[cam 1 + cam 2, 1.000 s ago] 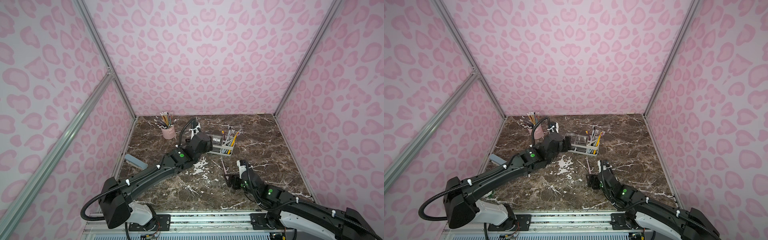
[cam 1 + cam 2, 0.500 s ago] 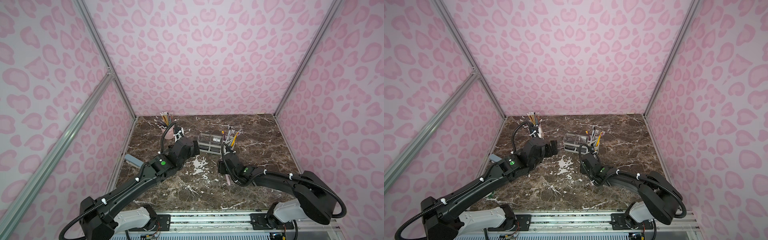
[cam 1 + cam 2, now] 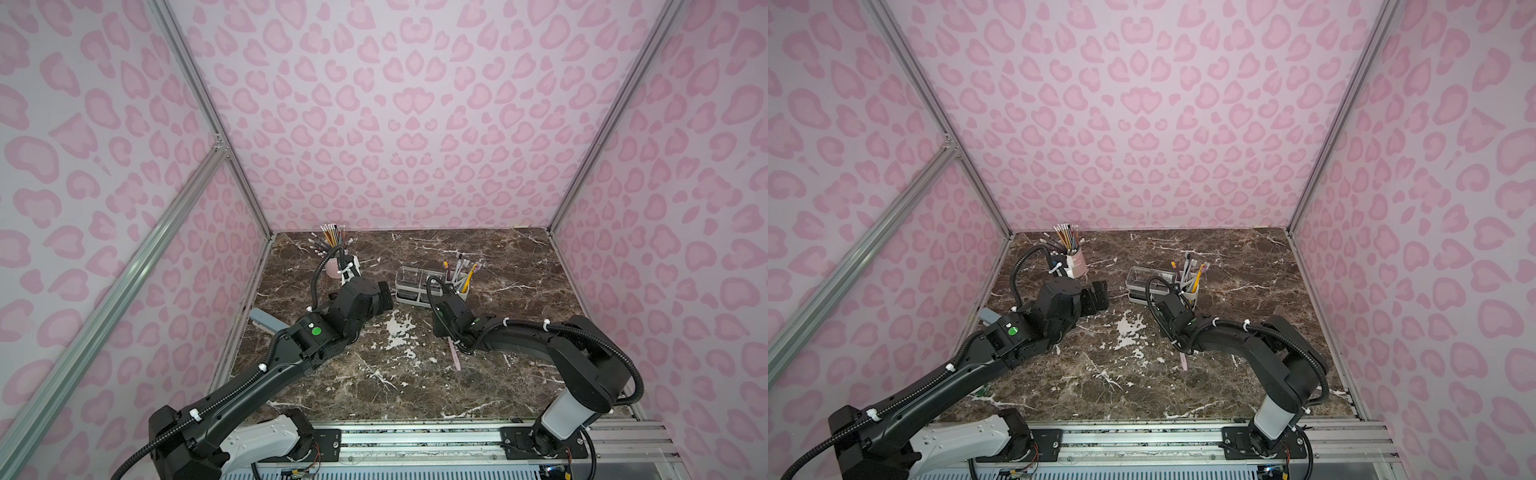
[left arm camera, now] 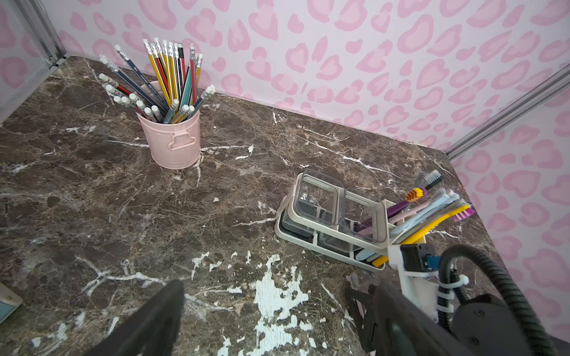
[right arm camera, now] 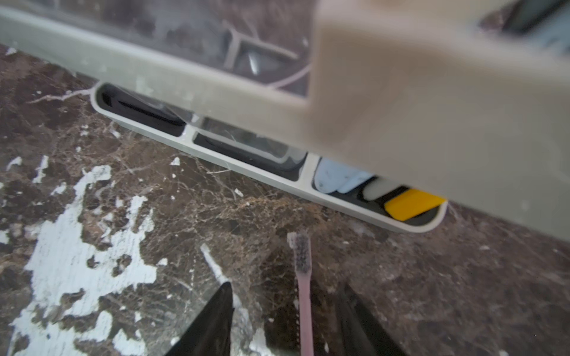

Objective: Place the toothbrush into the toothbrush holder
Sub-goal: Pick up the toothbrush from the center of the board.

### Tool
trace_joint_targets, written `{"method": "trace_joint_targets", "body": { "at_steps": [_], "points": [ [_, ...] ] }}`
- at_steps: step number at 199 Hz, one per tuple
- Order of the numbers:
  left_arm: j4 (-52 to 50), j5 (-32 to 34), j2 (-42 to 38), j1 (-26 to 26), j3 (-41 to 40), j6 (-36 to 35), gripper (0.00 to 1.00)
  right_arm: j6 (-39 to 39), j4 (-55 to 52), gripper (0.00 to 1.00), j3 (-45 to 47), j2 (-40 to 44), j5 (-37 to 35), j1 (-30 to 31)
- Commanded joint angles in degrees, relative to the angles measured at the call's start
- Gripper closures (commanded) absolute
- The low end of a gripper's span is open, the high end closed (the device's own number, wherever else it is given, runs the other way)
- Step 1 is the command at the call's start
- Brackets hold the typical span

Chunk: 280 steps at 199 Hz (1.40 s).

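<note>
The table (image 4: 92,200) is a brown marble-look surface with white veins and little sheen, its finish worn away in rough white patches (image 4: 274,292). The holder (image 4: 308,243) is matt off-white plastic; its boxes (image 4: 319,197) are clear, glossy plastic. The toothbrush (image 5: 303,296) has a matt pink plastic handle and fine grey bristles. The cup (image 4: 175,141) looks like smooth pink-painted metal, and the pencils (image 4: 172,77) are glossy-lacquered. The walls (image 3: 395,124) are matt printed sheet, the rails (image 3: 124,289) brushed aluminium, the arms (image 3: 249,386) matt black plastic with a ribbed hose (image 4: 518,299).
</note>
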State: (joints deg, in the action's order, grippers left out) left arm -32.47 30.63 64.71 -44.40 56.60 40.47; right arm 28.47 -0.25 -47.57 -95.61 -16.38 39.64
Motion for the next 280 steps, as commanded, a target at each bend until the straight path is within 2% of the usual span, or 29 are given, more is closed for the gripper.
{"method": "trace_joint_targets", "body": {
  "at_steps": [1, 50, 83, 122, 140, 182, 252, 280],
  "points": [
    [-0.2, 1.58, -0.52, 0.02, 0.29, 0.4, 0.02, -0.84, 0.04, 0.48, -1.13, -1.3, -0.03, -0.43],
    [-0.36, 2.21, -1.39, 0.05, -0.23, 0.74, 0.02, -1.04, -0.08, 0.53, -2.89, -3.99, 0.5, -0.53],
    [-0.18, 2.13, -1.26, 0.06, -0.1, 0.58, 0.02, -0.53, -1.03, 0.62, -4.33, -6.11, 0.91, -0.04],
    [-0.13, 2.15, -1.34, 0.05, -0.33, 0.66, 0.02, 0.43, -0.42, 0.65, -3.62, -7.04, 0.99, 0.88],
    [-0.15, 2.06, -1.23, 0.07, -0.35, 0.75, 0.02, 0.53, -1.16, 0.71, -4.04, -7.71, 0.23, 1.27],
    [-0.31, 2.41, -1.43, 0.09, -0.22, 0.66, 0.02, 0.8, -1.8, 0.74, -3.85, -6.66, -0.21, 1.71],
    [-0.14, 2.41, -1.51, 0.02, -0.35, 0.52, 0.02, 1.5, -3.7, 0.84, -4.41, -3.37, -1.43, 4.03],
    [-0.4, 2.59, -1.55, 0.04, -0.33, 0.66, 0.02, 1.95, -3.95, 0.85, -3.63, -1.59, -1.64, 4.7]
  ]
}}
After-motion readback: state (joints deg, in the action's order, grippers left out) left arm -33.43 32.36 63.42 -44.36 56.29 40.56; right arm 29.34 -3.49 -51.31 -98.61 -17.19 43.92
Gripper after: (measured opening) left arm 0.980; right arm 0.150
